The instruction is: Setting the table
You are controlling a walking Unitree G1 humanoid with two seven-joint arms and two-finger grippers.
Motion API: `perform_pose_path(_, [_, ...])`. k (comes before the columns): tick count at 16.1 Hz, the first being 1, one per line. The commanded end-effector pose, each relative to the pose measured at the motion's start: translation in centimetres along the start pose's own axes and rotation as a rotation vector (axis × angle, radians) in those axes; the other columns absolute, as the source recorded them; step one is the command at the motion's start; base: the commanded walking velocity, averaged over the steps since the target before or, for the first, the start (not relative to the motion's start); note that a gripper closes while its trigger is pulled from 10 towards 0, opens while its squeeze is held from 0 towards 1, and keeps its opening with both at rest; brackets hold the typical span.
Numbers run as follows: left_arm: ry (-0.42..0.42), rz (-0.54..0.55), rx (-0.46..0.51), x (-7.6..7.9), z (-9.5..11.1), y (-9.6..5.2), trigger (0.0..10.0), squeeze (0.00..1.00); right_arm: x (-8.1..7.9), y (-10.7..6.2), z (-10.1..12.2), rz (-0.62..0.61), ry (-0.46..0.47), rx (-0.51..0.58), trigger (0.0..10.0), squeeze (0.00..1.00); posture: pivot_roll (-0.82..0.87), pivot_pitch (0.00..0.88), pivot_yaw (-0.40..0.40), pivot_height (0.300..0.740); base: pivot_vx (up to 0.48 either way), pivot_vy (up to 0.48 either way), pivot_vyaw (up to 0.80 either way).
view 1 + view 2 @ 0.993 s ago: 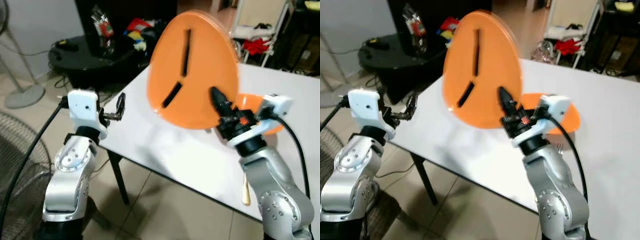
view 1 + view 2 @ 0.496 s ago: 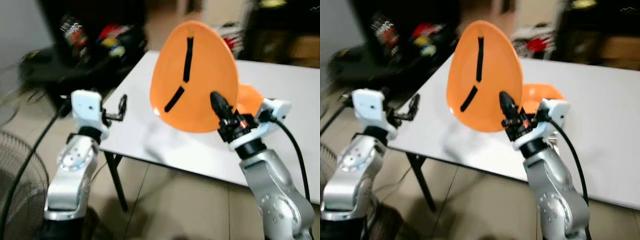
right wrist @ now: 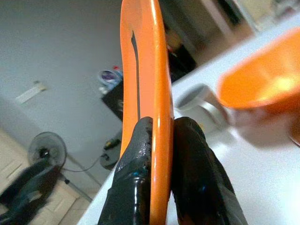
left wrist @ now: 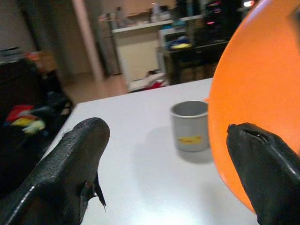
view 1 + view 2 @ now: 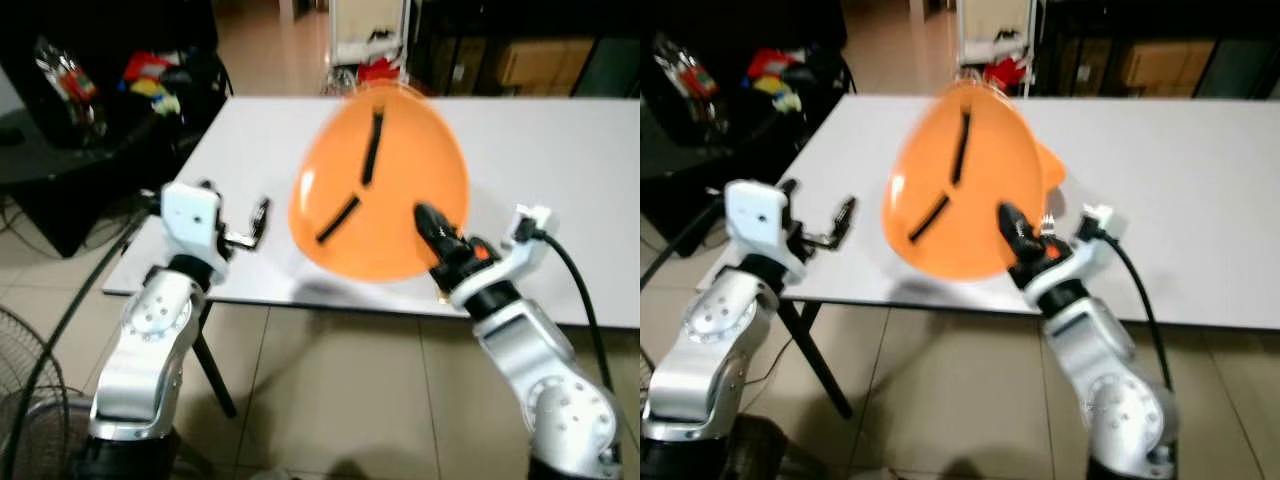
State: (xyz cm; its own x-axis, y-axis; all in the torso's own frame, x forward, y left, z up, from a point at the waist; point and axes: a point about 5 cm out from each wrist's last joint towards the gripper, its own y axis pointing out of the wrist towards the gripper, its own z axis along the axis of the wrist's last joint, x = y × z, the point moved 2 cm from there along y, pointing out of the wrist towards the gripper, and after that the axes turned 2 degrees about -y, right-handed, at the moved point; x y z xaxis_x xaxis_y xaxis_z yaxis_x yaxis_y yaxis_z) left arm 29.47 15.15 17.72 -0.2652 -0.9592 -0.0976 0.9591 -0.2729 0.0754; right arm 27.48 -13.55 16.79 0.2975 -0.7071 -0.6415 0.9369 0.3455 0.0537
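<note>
Carrying step: right end effector clamps the upright orange plate by its rim above the table, left end effector released; next, lower it flat.

An orange plate stands nearly upright in the air above the near edge of the white surface, its face turned toward the head camera. It is egg-shaped, glossy and plain, with two dark straight marks across its face. Its lower rim is pinched between the two black fingers of the right pincer. An orange bowl sits on the surface behind the plate, open side up. A small metal cup with a yellow mark stands upright on the surface just beside the plate.
</note>
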Motion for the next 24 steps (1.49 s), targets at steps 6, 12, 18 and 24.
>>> perform_pose_path(6, [-0.04,-0.279,-0.147,-0.4,-0.9,-3.7,10.0,0.0,0.0,1.7,-1.8,0.04,0.228,-0.208,10.0,0.0,0.07,0.0,0.07,0.74,0.0,0.0,0.0])
perform_pose_path(12, [-0.129,-0.511,-0.235,1.5,-0.7,-6.5,10.0,0.0,0.7,2.7,-4.3,0.005,0.405,-0.432,10.0,0.0,0.08,0.0,0.059,0.74,0.0,0.0,0.0])
perform_pose_path(18, [-0.144,-0.515,-0.245,1.9,-0.4,-6.7,10.0,0.0,3.3,3.5,-5.5,-0.153,0.597,-0.466,10.0,0.0,0.08,0.0,0.063,0.74,0.0,0.0,0.0])
perform_pose_path(24, [-0.137,-0.54,-0.263,2.5,-0.8,-6.4,10.0,0.0,4.4,6.3,-5.2,-0.25,0.578,-0.464,10.0,0.0,0.08,0.0,0.066,0.74,0.0,0.0,0.0])
